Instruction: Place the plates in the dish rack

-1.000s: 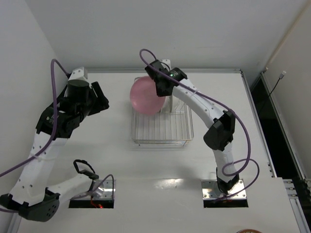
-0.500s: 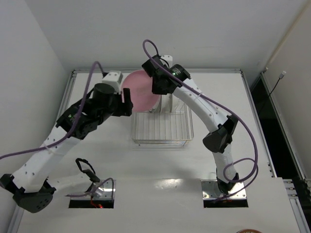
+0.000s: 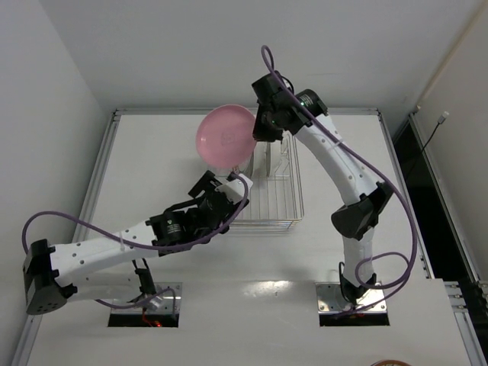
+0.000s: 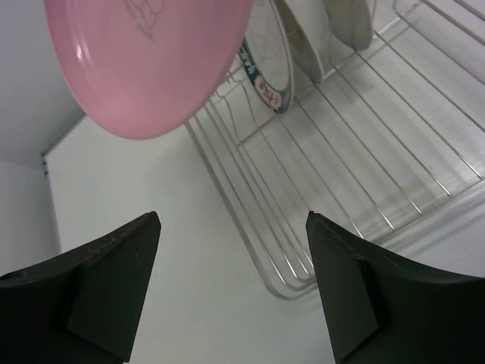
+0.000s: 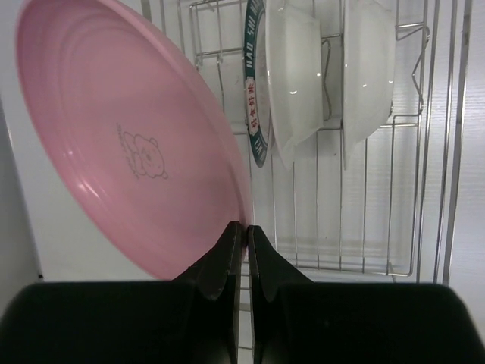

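Note:
My right gripper is shut on the rim of the pink plate and holds it tilted in the air above the far left corner of the dish rack. The pink plate also shows in the top view and the left wrist view. In the rack stand the blue lettered-rim plate and two white plates, upright in the slots. My left gripper is open and empty, high over the table by the rack's near left corner.
The white table lies left of the rack, with a raised edge rail on its left side. The rack's near half holds nothing. The right arm's purple cable loops over the table's right side.
My left arm has swung from the far left down to the rack's near left corner. My right gripper has lifted the pink plate higher and turned it toward the rack.

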Available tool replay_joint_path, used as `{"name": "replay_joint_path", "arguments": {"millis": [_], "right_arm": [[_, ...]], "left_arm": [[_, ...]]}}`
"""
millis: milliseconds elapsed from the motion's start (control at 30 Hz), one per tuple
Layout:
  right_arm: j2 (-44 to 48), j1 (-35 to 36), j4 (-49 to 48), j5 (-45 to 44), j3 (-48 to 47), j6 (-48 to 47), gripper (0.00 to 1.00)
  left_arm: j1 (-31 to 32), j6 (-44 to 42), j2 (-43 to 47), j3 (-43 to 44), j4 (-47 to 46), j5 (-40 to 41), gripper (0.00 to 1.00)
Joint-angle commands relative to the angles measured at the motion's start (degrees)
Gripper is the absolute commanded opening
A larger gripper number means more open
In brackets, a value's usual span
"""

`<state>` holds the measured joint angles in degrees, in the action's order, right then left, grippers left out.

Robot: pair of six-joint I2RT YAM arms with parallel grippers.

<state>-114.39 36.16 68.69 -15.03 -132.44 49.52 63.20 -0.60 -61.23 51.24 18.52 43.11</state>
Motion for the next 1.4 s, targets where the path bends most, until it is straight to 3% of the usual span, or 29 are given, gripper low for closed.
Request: {"name": "replay_joint_path", "arguments": {"millis": [0, 267, 500, 533, 633, 667, 767, 833, 900, 933, 1100, 1200, 1333, 1367], "right_arm": [[3.90, -0.13, -3.03, 6.49, -0.18, 1.28, 0.00], [6.72, -0.65, -1.80, 10.01, 2.01, 1.28, 0.00], [8.57, -1.88, 0.48, 12.82, 2.01, 0.76, 0.00], [9.35, -2.41, 0.48, 13.61, 2.01, 0.76, 0.00], [11.37, -2.41, -0.39, 14.93, 3.32, 0.76, 0.00], [11.90, -2.41, -0.39, 14.94, 3.85, 0.76, 0.00], [11.91, -2.94, -0.92, 17.48, 3.86, 0.76, 0.00], [11.91, -3.47, -1.79, 20.55, 3.86, -0.47, 0.01], [12.52, -4.08, -2.42, 21.18, 3.16, -1.26, 0.43], [12.52, -4.60, -2.94, 21.18, 3.16, -1.26, 0.99], [19.70, -9.69, -6.10, 18.99, 2.45, -2.50, 1.00], [23.15, -12.68, -8.22, 18.37, 4.73, -3.64, 1.00], [25.27, -14.62, -7.61, 18.89, 8.76, -4.96, 1.00], [26.05, -15.33, -7.60, 19.68, 9.82, -5.48, 1.00]], "left_arm": [[1.58, -9.22, -1.25, -0.96, -15.07, 10.31, 0.76], [3.51, -28.04, -9.16, -5.45, -43.10, 17.00, 0.83], [0.53, -29.11, -16.02, -4.23, -48.93, 16.74, 0.85], [0.52, -29.11, -16.55, -4.22, -48.93, 16.74, 0.80], [-0.01, -28.41, -17.08, -1.15, -45.00, 13.76, 0.38], [-0.62, -27.36, -17.69, -0.36, -43.24, 12.88, 0.18], [-1.24, -24.90, -17.69, 3.15, -38.85, 11.73, 0.00], [-1.76, -23.23, -17.69, 6.49, -36.47, 11.20, 0.00], [-3.16, -18.75, -17.08, 10.25, -32.00, 9.90, 0.00], [-3.87, -16.65, -17.08, 11.67, -30.23, 9.28, 0.00], [-9.84, -1.89, -14.44, 19.85, -20.20, 1.11, 0.00], [-15.19, 4.78, -13.65, 25.64, -16.86, -8.37, 0.00], [-25.12, 16.74, -15.75, 31.89, -13.95, -25.67, 0.00], [-27.58, 19.47, -16.46, 32.42, -13.95, -35.11, 0.00]]}}
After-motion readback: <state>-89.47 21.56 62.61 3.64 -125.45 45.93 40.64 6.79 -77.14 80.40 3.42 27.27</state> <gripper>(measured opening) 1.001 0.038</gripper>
